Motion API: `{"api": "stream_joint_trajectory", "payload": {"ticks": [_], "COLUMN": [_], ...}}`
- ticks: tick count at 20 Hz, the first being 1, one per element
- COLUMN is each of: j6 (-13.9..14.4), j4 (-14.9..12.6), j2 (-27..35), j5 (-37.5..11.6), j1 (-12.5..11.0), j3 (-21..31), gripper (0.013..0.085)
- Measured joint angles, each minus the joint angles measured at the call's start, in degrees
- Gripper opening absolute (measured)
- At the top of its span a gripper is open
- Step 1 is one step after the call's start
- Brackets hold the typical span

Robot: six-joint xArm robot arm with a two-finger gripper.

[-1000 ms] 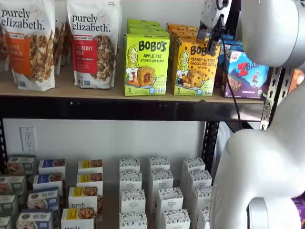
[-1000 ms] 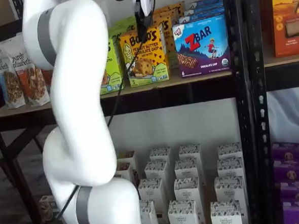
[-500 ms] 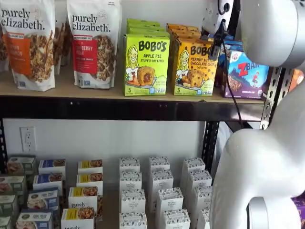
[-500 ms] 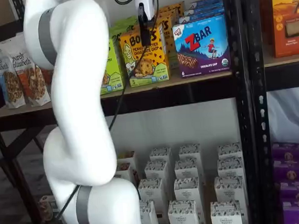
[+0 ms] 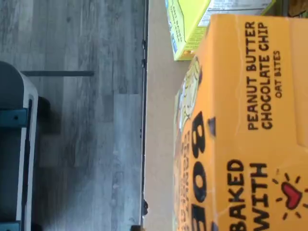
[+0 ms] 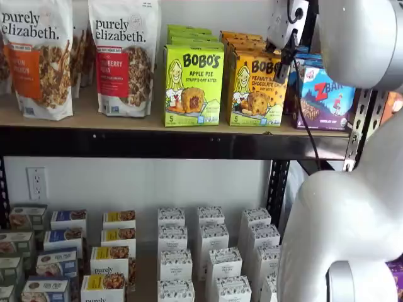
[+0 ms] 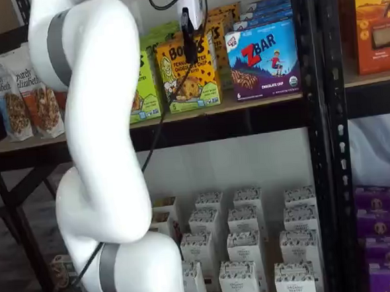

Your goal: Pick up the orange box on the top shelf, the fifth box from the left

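The orange box [image 6: 254, 89] stands upright on the top shelf [image 6: 126, 119], between a lime-green Bobo's carton [image 6: 193, 85] and a blue ZBar box [image 6: 325, 95]. It also shows in a shelf view [image 7: 186, 77] and fills much of the wrist view [image 5: 240, 134] from very close. My gripper [image 6: 286, 56] hangs at the box's upper front edge, near its right corner. In a shelf view the gripper [image 7: 189, 44] shows as one black finger in front of the box's top. No gap between the fingers shows, and I cannot tell if they touch the box.
More orange cartons stand behind the front one. Granola bags [image 6: 123, 56] fill the shelf's left part. A black upright [image 7: 315, 112] stands right of the ZBar box [image 7: 264, 59]. Small white boxes [image 6: 211, 251] fill the lower shelf. My white arm [image 7: 99, 145] blocks part of the view.
My gripper has moved a little down and to the right, from above the orange box's top edge to in front of its upper part. The boxes have not moved.
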Motion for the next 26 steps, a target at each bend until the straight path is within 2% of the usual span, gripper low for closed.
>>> {"api": "stream_joint_trajectory", "payload": {"ticks": [1,4,5,26], "j6": [-0.05,-0.23,-0.29,-0.71], "j4": [0.08,0.32,0.36,0.18], "j2": [-0.02,-0.20,-0.16,-0.28], "j5": [-0.03,-0.30,-0.18,-0.66], "j1": [-0.06,-0.28,-0.36,-0.72], "j3": [0.03,0.24,0.13,0.38], "gripper": [0.0730,0.0690,0.0650,0.0650]}}
